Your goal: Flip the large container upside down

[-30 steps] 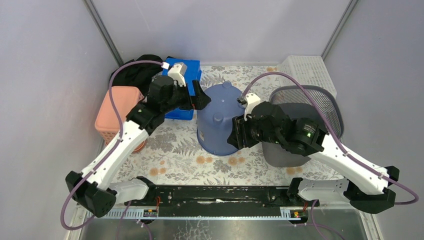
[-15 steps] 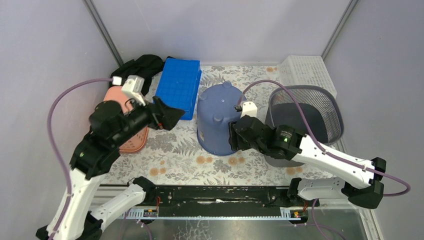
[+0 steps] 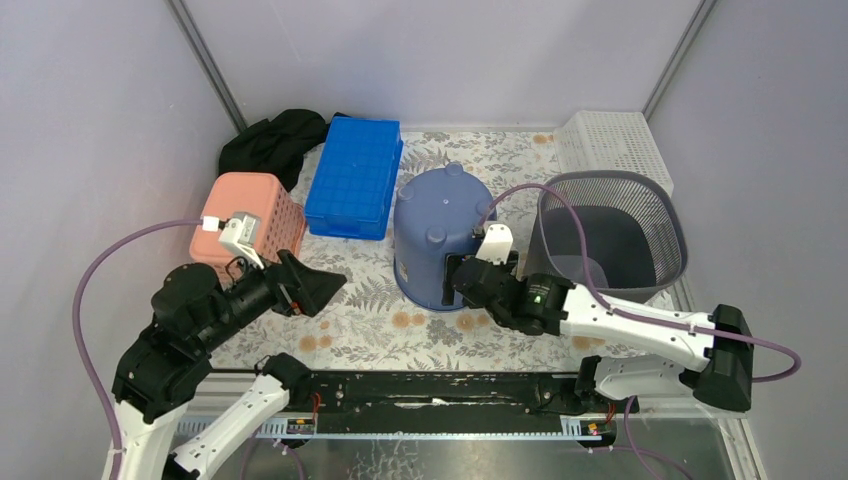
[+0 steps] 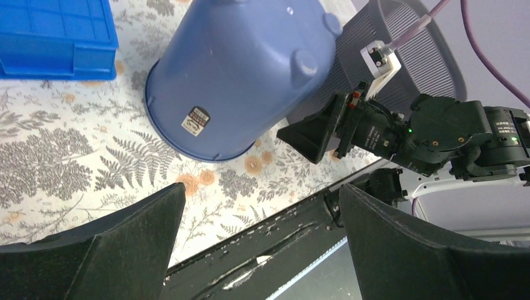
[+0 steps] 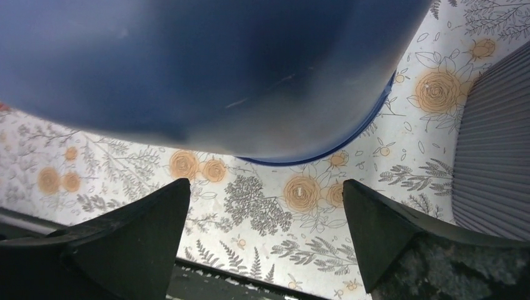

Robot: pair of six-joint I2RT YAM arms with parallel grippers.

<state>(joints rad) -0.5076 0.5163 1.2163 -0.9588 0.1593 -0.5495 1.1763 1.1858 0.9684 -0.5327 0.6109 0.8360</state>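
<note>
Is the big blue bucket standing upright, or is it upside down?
Upside down. The blue bucket rests with its wide rim on the table, and its closed base faces up.

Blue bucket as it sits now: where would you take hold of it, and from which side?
The blue bucket stands mouth down, rim on the tablecloth, base closed, so no edge is free to pinch. Probably its side wall, squeezed between both arms: left gripper from the left, right gripper from the right.

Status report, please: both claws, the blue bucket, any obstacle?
Left claw open, clear. Right claw open beside blue bucket, gripping nothing. Bucket base up, mouth on tablecloth. Mesh wastebasket close by.
</note>
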